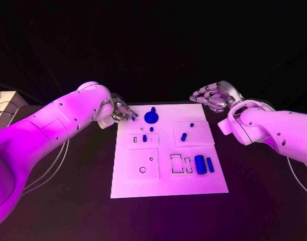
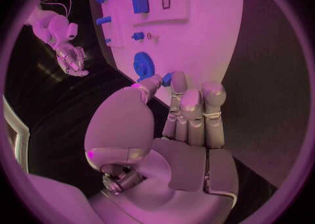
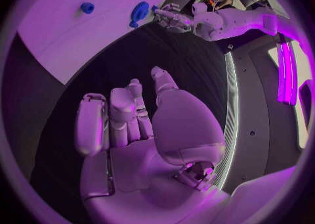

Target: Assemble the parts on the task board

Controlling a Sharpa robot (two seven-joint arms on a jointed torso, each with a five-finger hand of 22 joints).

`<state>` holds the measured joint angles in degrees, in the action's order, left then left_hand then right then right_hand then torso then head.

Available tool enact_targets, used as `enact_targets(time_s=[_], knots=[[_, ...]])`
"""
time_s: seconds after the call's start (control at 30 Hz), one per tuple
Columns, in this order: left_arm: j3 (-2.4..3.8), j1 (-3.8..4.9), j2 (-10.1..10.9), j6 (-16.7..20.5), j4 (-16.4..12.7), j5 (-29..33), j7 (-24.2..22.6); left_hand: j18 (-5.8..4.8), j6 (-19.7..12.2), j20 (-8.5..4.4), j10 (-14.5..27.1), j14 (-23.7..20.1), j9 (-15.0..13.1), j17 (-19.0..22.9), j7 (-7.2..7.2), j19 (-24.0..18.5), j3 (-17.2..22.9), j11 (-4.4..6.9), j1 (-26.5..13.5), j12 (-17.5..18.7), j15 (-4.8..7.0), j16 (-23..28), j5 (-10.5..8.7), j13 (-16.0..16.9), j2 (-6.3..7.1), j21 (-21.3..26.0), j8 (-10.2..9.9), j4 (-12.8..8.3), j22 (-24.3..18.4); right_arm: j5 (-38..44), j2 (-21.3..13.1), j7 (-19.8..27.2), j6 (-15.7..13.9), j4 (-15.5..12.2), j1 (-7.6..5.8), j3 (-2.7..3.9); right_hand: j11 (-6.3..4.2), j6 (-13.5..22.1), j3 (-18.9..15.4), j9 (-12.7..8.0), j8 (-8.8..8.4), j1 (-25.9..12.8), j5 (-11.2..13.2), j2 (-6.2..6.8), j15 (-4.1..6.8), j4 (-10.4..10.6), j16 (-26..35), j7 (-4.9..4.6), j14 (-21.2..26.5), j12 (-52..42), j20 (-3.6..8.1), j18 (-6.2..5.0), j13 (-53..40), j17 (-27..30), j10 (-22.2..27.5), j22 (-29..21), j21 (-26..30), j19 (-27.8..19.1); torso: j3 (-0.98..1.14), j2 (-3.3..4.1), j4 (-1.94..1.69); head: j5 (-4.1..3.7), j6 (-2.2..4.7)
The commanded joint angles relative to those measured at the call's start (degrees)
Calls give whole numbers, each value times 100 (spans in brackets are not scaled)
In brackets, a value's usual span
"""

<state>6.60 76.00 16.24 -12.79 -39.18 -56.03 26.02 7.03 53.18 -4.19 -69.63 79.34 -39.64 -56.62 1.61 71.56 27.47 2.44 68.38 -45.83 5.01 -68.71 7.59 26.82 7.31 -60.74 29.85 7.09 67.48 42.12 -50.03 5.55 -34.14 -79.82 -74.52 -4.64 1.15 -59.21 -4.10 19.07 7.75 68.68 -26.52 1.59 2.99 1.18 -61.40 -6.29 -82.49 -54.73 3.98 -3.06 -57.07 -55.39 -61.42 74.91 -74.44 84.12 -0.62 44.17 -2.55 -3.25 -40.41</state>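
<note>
Left hand (image 1: 121,113) pinches a small blue part (image 2: 167,79) at the task board (image 1: 168,188) edge; right hand (image 1: 212,95) released, over the bench (image 1: 66,201).

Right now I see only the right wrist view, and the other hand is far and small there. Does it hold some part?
Observer: Yes. In the left wrist view the left hand pinches a small blue part at its fingertips, close to the blue gear.
Operator: Are any parts on the near side of the board?
Observer: Two long blue parts lie side by side on the near right of the task board.
Operator: Is my right hand over the board?
Observer: No. The right hand is over the black table, past the far right corner, holding nothing.
</note>
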Motion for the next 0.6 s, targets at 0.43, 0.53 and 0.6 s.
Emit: enact_targets(time_s=[0.43, 0.53, 0.6], knots=[[-7, -5, 6, -125, -46, 26, -54, -96, -53, -71, -119, 55, -272, -152, 19, -9, 990, 15, -179, 104, 24, -63, 78, -28, -125, -41, 38, -753, 52, 52, 3, 51, 13, 12, -2, 5, -33, -30, -9, -5, -11, -45, -27, -24, 44, -19, 10, 0, -13, -43, 32, -42, -24, -16, -24, 1112, -32, 477, -2, 3, -3, 3, -3], [-7, -5, 27, -82, -107, 37, -63, -113, -18, -90, -184, 95, -386, -244, 5, 19, 1140, 34, -224, 141, 34, -97, 112, -44, -71, -70, 53, -796, 78, 52, -1, 50, 14, 17, -2, 5, -33, -30, -9, -5, -11, -45, -27, -24, 44, -19, 10, 0, -13, -43, 32, -42, -24, -16, -24, 1112, -32, 477, -1, -1, -2, 7, -11], [-6, -5, 48, -52, -158, 49, -59, -125, 10, -104, -232, 127, -459, -314, -5, 43, 1225, 44, -268, 171, 43, -108, 132, -49, -37, -87, 48, -812, 92, 52, -2, 50, 13, 19, -2, 5, -33, -30, -9, -5, -11, -45, -27, -24, 44, -19, 10, 0, -13, -43, 32, -42, -24, -16, -24, 1112, -32, 477, 0, -3, -5, 10, -9]])
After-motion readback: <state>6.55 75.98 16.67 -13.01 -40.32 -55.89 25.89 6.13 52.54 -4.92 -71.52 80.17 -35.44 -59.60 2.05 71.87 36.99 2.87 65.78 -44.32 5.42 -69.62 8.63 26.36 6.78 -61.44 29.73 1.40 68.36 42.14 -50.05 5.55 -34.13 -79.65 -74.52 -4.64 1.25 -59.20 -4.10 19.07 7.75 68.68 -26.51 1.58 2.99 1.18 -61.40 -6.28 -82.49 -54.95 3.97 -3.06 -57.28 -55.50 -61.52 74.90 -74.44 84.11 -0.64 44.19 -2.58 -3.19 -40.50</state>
